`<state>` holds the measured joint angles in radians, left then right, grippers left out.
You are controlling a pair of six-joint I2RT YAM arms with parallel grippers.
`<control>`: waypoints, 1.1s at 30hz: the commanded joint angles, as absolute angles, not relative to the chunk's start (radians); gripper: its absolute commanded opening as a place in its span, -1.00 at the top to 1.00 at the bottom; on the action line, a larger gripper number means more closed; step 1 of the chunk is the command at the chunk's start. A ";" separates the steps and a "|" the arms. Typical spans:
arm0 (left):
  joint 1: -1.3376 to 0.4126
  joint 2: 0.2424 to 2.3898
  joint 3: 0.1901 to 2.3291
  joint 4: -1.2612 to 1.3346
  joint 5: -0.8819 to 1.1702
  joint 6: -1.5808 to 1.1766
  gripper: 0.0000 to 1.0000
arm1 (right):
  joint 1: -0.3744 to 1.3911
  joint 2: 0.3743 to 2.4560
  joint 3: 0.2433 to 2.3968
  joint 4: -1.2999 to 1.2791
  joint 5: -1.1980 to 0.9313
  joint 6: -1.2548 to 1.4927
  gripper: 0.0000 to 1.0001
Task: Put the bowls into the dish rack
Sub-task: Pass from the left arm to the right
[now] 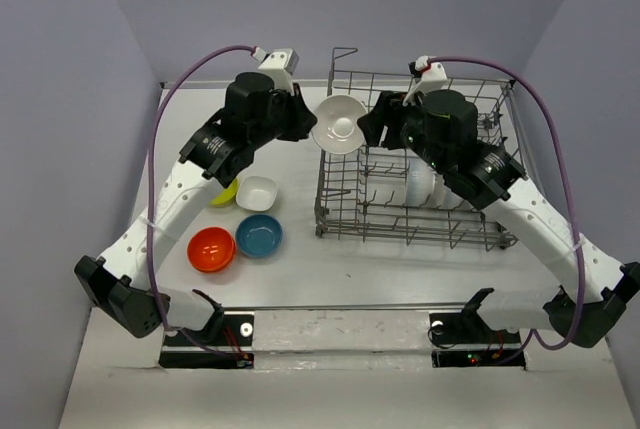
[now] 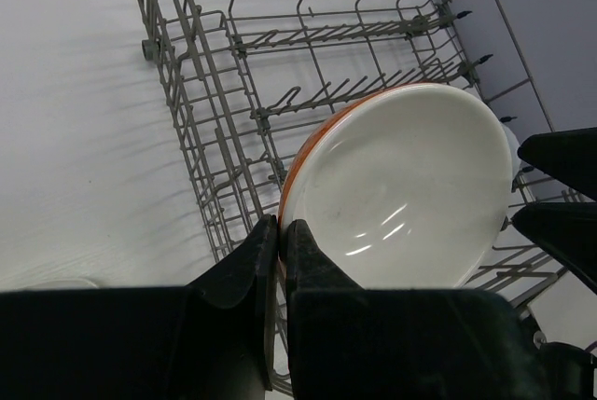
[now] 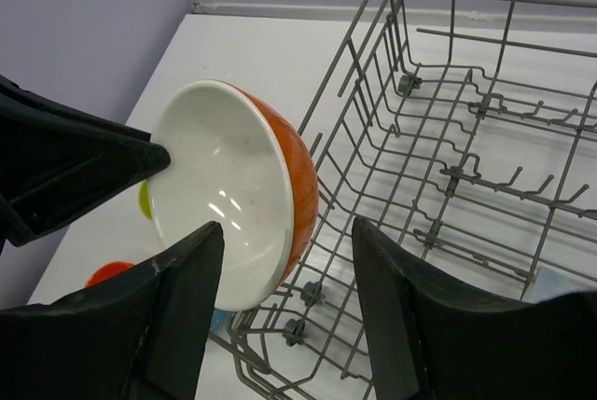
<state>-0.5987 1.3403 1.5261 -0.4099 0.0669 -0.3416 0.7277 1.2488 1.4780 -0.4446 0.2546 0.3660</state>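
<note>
A bowl (image 1: 338, 124), white inside and orange outside, hangs on edge over the left rim of the grey wire dish rack (image 1: 420, 231). My left gripper (image 2: 281, 225) is shut on its rim (image 2: 410, 186). The right gripper (image 3: 287, 226) is open, and its fingers straddle the opposite edge of this bowl (image 3: 224, 186) without touching it. An orange-red bowl (image 1: 211, 249), a blue bowl (image 1: 259, 236), a squarish white bowl (image 1: 257, 192) and a yellow-green bowl (image 1: 228, 192) sit on the table left of the rack. White bowls (image 1: 420, 184) stand inside the rack, partly hidden by the right arm.
The rack's upright tines (image 3: 485, 186) and a raised corner handle (image 1: 343, 51) stand beside the held bowl. Purple walls close in the table at the back and on both sides. Both arms' cables arc above the table.
</note>
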 commanded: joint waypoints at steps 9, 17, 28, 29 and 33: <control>-0.644 1.358 1.601 -0.354 0.046 -0.328 1.00 | 0.735 1.282 1.528 -0.448 0.281 0.370 -0.05; -0.657 1.365 1.620 -0.367 0.035 -0.319 1.00 | 0.735 1.295 1.525 -0.466 0.321 0.365 0.11; -0.663 1.368 1.628 -0.374 0.032 -0.314 1.00 | 0.735 1.299 1.522 -0.477 0.370 0.359 0.38; -0.664 1.368 1.628 -0.374 0.032 -0.314 1.00 | 0.735 1.301 1.523 -0.477 0.371 0.356 0.42; -0.666 1.370 1.632 -0.374 0.034 -0.311 1.00 | 0.735 1.304 1.528 -0.480 0.376 0.356 0.75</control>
<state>-0.6601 1.3777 1.5677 -0.4236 0.0326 -0.3256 0.7277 1.3041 1.4784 -0.4908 0.3496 0.3672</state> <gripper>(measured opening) 0.134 0.184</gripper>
